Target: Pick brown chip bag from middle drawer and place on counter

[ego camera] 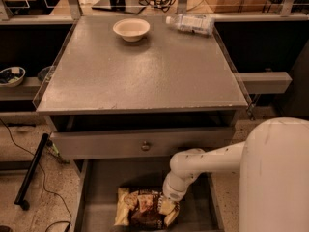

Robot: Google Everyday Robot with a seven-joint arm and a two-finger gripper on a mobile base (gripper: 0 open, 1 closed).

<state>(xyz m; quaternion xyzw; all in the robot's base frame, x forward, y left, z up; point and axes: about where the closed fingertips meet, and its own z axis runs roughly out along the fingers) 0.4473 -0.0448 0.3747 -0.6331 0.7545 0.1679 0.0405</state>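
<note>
The brown chip bag [144, 209] lies flat on the floor of the open middle drawer [99, 197], near its front. My white arm reaches down from the right into the drawer. My gripper [168, 206] sits at the bag's right end, right on top of it, mostly hidden under the wrist. The counter [145, 66] spreads above the drawers, grey and flat.
A cream bowl [131, 29] and a lying plastic bottle [189, 23] sit at the counter's far edge. The drawer front with a round knob [145, 145] is above the open drawer. A black pole [30, 173] and cables lie on the floor at left.
</note>
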